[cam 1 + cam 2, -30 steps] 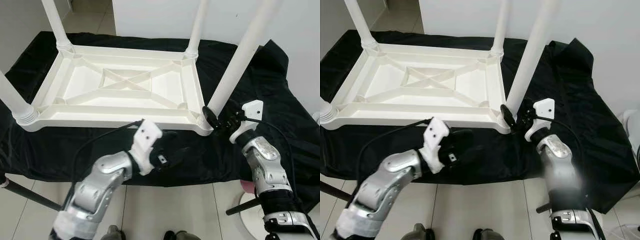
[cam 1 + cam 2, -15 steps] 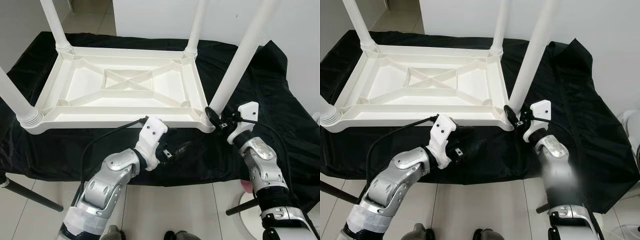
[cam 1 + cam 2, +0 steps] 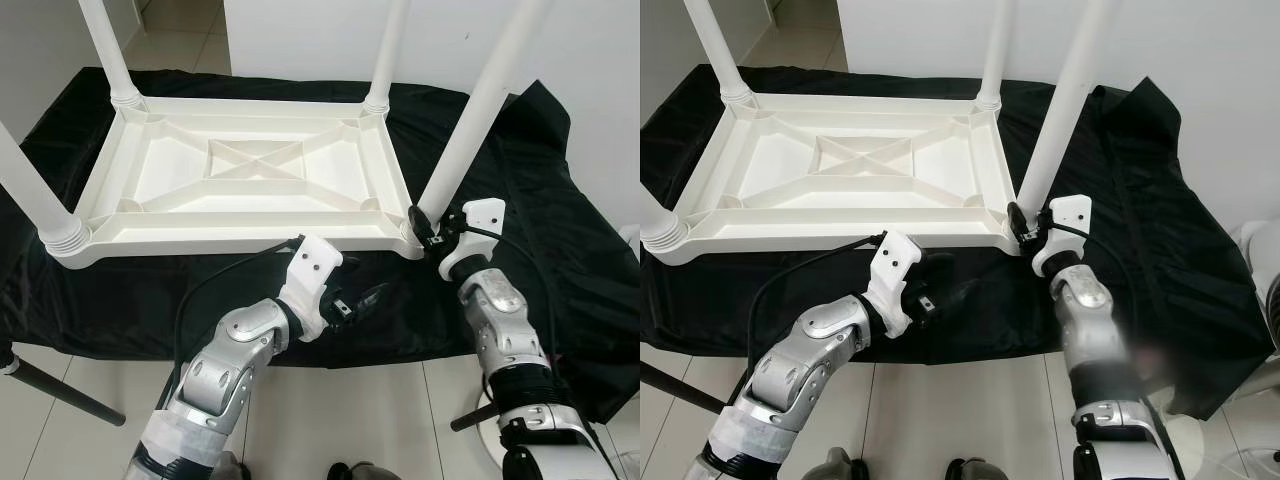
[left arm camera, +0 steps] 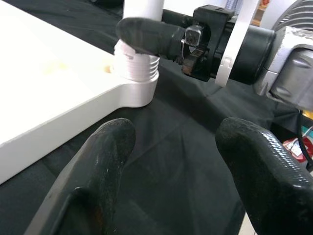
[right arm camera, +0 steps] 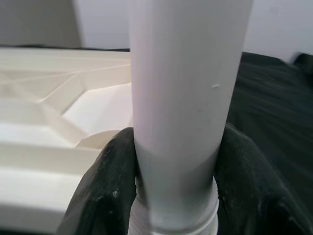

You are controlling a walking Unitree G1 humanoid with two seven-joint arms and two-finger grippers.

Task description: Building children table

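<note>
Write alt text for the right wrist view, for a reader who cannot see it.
A white table leg stands upright, gripped near its base between the right hand's two black fingers. Behind it, the ribbed underside of the upturned white table top lies on a black cloth.

Children's table [image 3: 250,180] lies inverted on the cloth [image 3: 530,190] covering the bench, four legs standing up at its corners. Right tool [image 3: 428,226] at about 3 o'clock of centre, fingers either side of the near-right leg [image 3: 470,125] just above its socket. Left tool [image 3: 365,301] at 6 o'clock, before the table's near edge, apart from it, over the cloth. Floor [image 3: 330,410] lies nearest.
</note>
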